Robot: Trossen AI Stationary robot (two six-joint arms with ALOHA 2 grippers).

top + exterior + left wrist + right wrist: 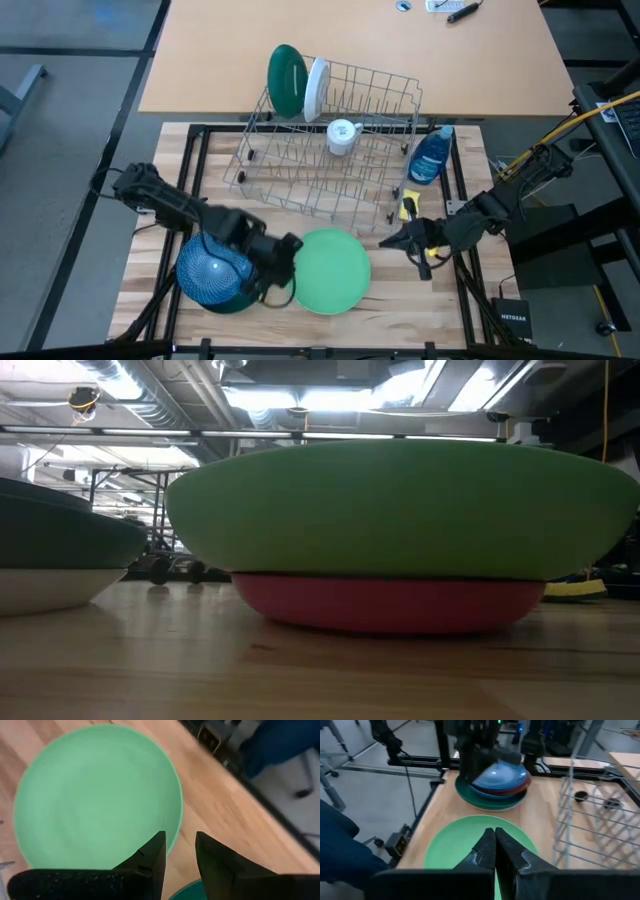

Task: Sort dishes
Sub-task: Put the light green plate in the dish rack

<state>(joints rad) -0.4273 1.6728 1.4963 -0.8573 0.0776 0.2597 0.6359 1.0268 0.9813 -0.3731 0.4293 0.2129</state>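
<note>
At the near edge of the desk [440,300] a light green plate [332,270] lies flat; the low view shows a pink dish [390,605] under it. Just beside it, on the left, sits a stack of dishes [215,275] with a blue bowl [208,268] on top of a dark green plate. The left pincer [290,250] hovers between stack and green plate, its fingers spread a little and pinching nothing. The right pincer [385,241] is pressed together, empty, near the plate's right rim. Farther back stands a wire rack [330,160] holding a dark green plate [286,80] and a white plate [317,88] upright; a blue bottle [431,158] stands beside it.
</note>
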